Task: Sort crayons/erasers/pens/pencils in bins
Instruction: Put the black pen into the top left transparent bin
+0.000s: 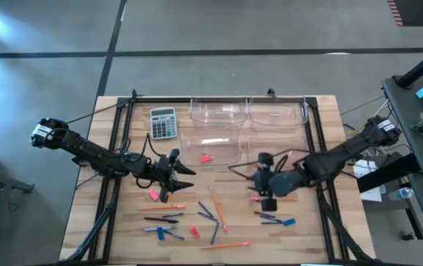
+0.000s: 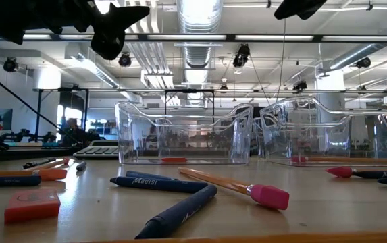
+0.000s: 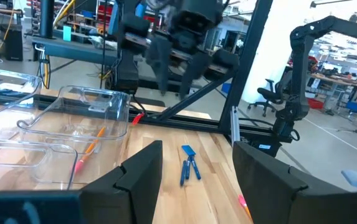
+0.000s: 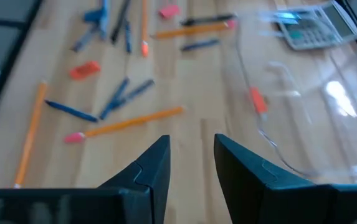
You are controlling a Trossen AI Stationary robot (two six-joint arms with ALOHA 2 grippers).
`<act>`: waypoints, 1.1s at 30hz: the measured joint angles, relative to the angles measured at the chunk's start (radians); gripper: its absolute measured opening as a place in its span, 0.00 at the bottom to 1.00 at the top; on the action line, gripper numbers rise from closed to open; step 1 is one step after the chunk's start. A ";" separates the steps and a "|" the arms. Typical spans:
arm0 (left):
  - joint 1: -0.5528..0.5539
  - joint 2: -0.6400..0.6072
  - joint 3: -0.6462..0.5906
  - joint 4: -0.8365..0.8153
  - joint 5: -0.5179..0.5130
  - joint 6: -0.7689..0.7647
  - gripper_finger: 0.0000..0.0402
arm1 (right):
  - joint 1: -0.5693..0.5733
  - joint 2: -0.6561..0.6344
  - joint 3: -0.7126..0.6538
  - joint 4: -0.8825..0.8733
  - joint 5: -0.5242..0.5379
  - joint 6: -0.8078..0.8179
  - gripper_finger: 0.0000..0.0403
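Note:
Orange pencils (image 1: 217,207) (image 4: 134,121), dark blue pens and crayons (image 1: 207,214) (image 2: 176,212) and pink erasers (image 1: 153,195) (image 2: 32,204) lie scattered flat on the near half of the wooden table. Clear bins (image 1: 216,111) (image 2: 186,135) stand at the far middle. One holds a pink eraser (image 1: 206,158) (image 4: 257,99), another a pencil (image 3: 91,146). My left gripper (image 1: 184,176) (image 3: 197,149) hovers open at centre left, pointing level toward the right. My right gripper (image 1: 263,185) (image 4: 192,165) hovers open above the table at centre right, tilted down, nothing between its fingers.
A grey calculator (image 1: 163,122) (image 4: 309,28) lies left of the bins. A light blue eraser (image 1: 290,221) and blue pens (image 3: 189,168) lie near the right side. Black frame rails (image 1: 119,140) run along the table's left, right and far edges.

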 joint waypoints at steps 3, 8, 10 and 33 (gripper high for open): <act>0.000 0.000 0.000 0.000 0.000 0.000 0.45 | 0.025 0.000 -0.050 0.123 0.000 -0.007 0.29; 0.000 0.000 0.000 0.000 0.000 0.000 0.45 | 0.050 0.000 -0.135 0.316 0.000 -0.046 0.28; 0.000 0.000 0.000 0.000 0.000 0.000 0.45 | 0.053 0.000 -0.166 0.377 0.000 -0.046 0.29; 0.000 0.000 0.000 -0.026 0.000 0.002 0.45 | 0.079 0.027 -0.379 0.863 0.000 -0.077 0.29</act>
